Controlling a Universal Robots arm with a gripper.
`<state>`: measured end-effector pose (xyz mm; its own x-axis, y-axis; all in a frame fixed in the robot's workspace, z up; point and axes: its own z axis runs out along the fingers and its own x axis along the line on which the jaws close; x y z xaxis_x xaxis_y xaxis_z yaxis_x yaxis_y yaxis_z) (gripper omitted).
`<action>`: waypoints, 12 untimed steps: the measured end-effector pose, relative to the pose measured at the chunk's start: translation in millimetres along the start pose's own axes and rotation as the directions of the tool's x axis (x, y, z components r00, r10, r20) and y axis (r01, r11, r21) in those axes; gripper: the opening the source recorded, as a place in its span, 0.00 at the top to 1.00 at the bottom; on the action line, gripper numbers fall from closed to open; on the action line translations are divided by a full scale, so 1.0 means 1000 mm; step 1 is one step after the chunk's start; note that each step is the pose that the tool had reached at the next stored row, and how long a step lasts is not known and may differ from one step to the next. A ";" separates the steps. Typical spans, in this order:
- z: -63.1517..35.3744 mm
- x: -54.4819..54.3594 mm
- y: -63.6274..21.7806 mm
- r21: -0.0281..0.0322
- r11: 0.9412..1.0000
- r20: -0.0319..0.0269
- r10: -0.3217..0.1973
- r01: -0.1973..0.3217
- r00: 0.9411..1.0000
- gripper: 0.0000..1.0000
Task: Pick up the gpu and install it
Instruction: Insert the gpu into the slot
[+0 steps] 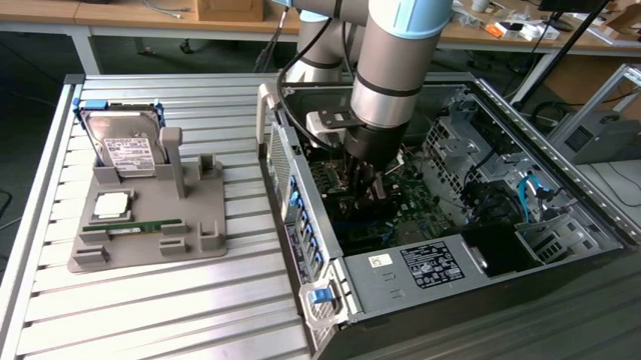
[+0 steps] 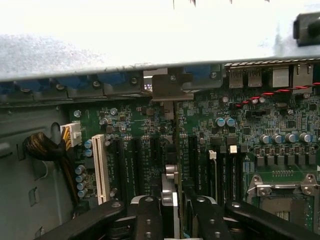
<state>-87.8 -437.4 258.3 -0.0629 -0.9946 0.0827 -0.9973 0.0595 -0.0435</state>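
One hand (image 1: pixel 368 178) reached down inside the open computer case (image 1: pixel 561 180), its fingers (image 2: pixel 150 220) partly closed on the gpu (image 2: pixel 170 200). The card showed edge-on in the wrist view: thin, dark, with a silvery metal edge, standing upright between the black fingers just above the green motherboard (image 2: pixel 220 145) and its row of dark slots. On the slatted worktop (image 1: pixel 150 300), well apart from the case, a grey holder (image 1: pixel 200 217) carried a hard drive (image 1: pixel 125 146) and a slim green memory stick (image 1: pixel 140 225).
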 end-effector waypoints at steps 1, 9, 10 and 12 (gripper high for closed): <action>0.0001 0.000 0.0000 0.000 1.000 0.000 0.000 0.000 1.000 0.73; 0.0003 0.000 0.0006 0.000 1.000 0.000 0.000 0.000 1.000 0.73; 0.0003 0.000 0.0013 0.000 1.000 0.000 0.000 0.000 1.000 0.73; 0.0001 0.001 0.0036 0.000 1.000 0.000 0.000 0.000 1.000 0.73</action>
<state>-91.5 -438.0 258.1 -0.0628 -0.9946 0.0827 -0.9973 0.0593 -0.0437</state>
